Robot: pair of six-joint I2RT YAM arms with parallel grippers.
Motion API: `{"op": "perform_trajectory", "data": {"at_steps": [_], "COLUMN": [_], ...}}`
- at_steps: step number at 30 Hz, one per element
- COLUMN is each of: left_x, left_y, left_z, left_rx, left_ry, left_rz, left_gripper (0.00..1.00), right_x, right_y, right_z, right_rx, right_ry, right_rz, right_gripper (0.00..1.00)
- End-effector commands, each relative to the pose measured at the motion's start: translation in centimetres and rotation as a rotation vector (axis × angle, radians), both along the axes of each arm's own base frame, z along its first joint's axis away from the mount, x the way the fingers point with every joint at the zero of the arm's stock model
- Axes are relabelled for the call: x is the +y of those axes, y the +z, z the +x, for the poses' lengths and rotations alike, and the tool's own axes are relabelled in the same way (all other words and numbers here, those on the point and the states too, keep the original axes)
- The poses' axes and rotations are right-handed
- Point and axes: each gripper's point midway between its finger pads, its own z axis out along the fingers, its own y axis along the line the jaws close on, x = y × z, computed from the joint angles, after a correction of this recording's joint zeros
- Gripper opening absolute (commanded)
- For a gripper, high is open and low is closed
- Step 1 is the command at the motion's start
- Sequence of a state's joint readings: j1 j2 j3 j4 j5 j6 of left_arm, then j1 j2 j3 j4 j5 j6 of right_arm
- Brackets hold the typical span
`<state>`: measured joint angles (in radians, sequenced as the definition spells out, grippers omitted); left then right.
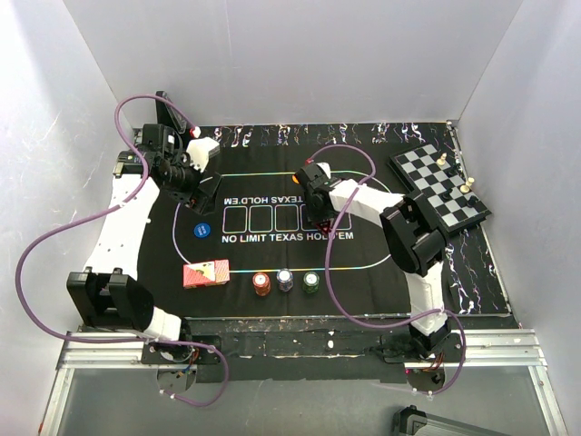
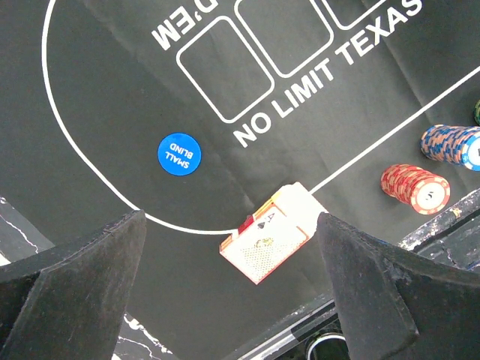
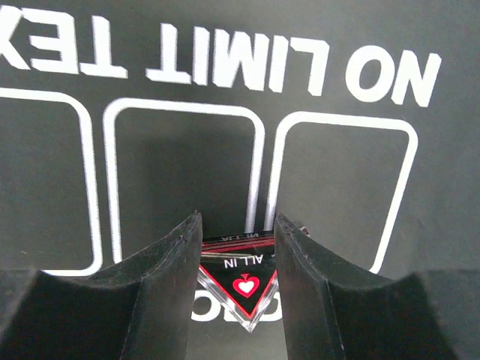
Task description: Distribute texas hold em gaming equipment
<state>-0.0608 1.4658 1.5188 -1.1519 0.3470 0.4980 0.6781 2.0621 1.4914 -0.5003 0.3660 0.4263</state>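
Observation:
My right gripper point(image 1: 318, 214) point(image 3: 238, 227) is part open around a dark triangular "ALL IN" marker point(image 3: 245, 276) with a red heart, over the card boxes in the middle of the black mat. My left gripper point(image 1: 189, 186) point(image 2: 232, 300) is open and empty above the mat's left end. A blue "SMALL BLIND" button point(image 1: 202, 230) point(image 2: 179, 154) lies flat below it. A deck of red-backed cards point(image 1: 206, 272) point(image 2: 274, 241) lies near the front edge. Next to it stand a red chip stack point(image 1: 262, 284) point(image 2: 415, 187), a blue-white stack point(image 1: 285, 280) point(image 2: 452, 146) and a green stack point(image 1: 311, 282). A yellow button is partly in view.
A black-and-white chessboard point(image 1: 440, 186) with a few pieces sits at the back right, partly off the black mat point(image 1: 363, 272). White walls close in the back and sides. A purple cable loops over the mat's front right.

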Motion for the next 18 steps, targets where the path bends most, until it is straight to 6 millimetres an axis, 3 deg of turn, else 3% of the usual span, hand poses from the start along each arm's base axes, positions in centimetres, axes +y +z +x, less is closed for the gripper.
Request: {"op": "perform_trajectory", "data": {"at_steps": [1,6,11,18], "left_x": [0.3,0.2,0.5,0.6], "left_y": [0.8,0.8,0.9,0.5], "left_z": [-0.9,-0.8,-0.9,-0.9], "left_rx": [-0.025,-0.028,-0.048,-0.029], "left_ry": [-0.005,-0.006,-0.004,0.003], "left_rz": [0.004,0.002,0.016,0.020], "left_gripper": [0.98,0.98,0.98,0.98], "right_x": [-6.1,-5.9,-2.5,0.4], "right_y": [-2.0,0.0,1.8,1.3], "right_z": [-5.2,-4.9,-3.6,-5.0], "right_rx": [0.131,0.081,0.037,0.042], "right_ry": [-0.076,-0.084,0.003,0.171], "right_rz": [-0.218,-0.175,-0.034,0.060], "right_gripper": [0.52,0.56,0.61,0.68]}}
